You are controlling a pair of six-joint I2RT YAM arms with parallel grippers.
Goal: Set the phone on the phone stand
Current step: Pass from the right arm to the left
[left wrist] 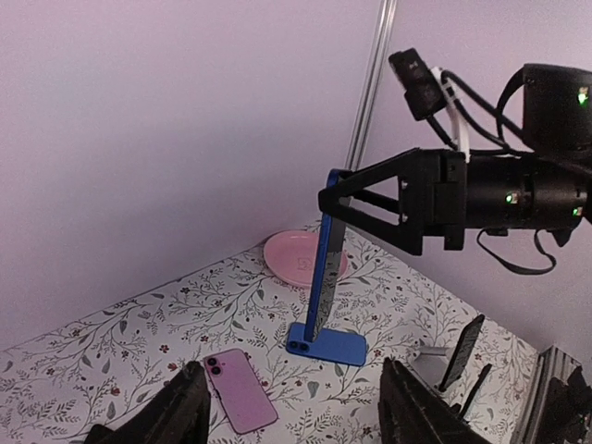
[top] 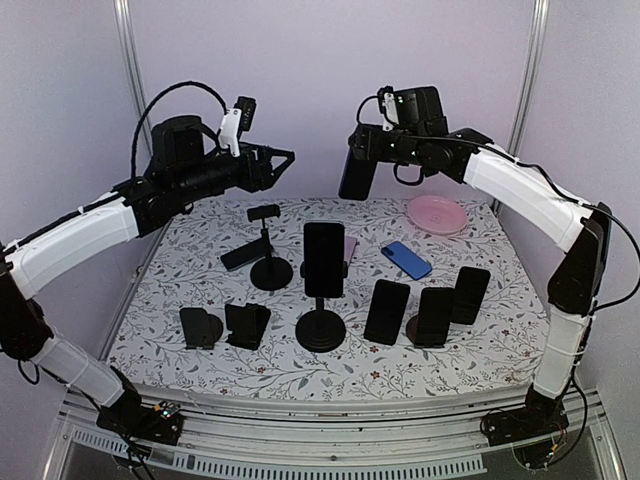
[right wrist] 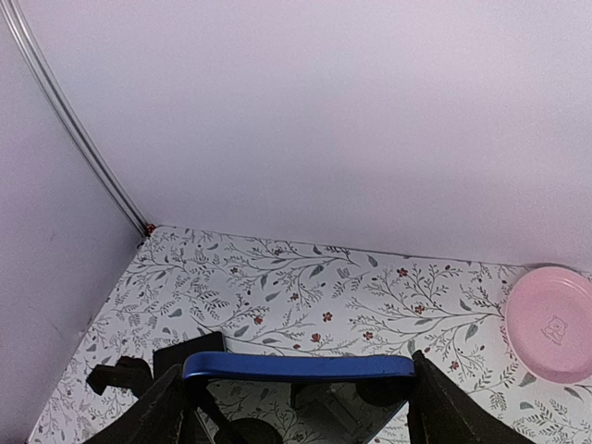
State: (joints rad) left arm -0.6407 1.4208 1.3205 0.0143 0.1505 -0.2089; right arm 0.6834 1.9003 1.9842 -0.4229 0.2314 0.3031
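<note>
My right gripper (top: 358,152) is shut on a phone (top: 356,172) with a blue edge and dark screen, which hangs upright high over the back of the table. In the right wrist view that phone (right wrist: 298,367) spans the gap between the fingers (right wrist: 442,407). In the left wrist view the phone (left wrist: 326,268) is seen edge-on. A tall black phone stand (top: 268,262) with an empty clamp stands left of centre. My left gripper (top: 284,160) hovers raised to the left of the phone, open, with nothing between its fingers (left wrist: 185,412).
A second tall stand (top: 322,325) carries a black phone. A blue phone (top: 406,259) and a pink phone (left wrist: 239,389) lie flat. Three black phones lean on stands at the right (top: 433,315). Two small empty stands (top: 247,322) sit front left, and a pink plate (top: 437,212) back right.
</note>
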